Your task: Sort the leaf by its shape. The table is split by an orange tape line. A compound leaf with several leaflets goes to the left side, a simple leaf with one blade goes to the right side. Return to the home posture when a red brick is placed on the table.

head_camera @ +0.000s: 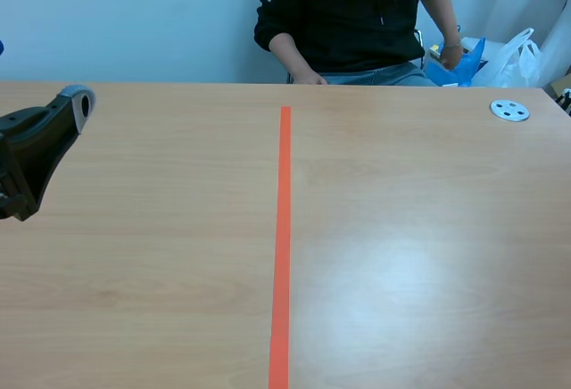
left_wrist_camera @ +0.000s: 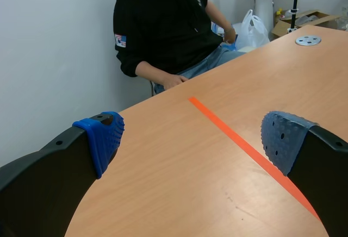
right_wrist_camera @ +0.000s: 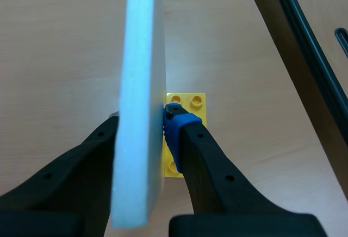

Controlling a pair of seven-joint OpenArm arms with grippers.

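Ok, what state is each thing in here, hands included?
left hand: open, empty.
right hand: shut on the pale blue board.
pale blue board: clamped, seen edge-on.
yellow brick: flat, studs up, under the right hand.
person: seated across the table.

ahead of us a plain pale wall (head_camera: pixel 134 14), our light wooden table (head_camera: pixel 428 255), a white plastic bag (head_camera: pixel 517 57) beyond

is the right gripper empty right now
No, the right gripper is shut on a pale blue flat board pressed between its black fingers, and a yellow studded brick shows beside the board.
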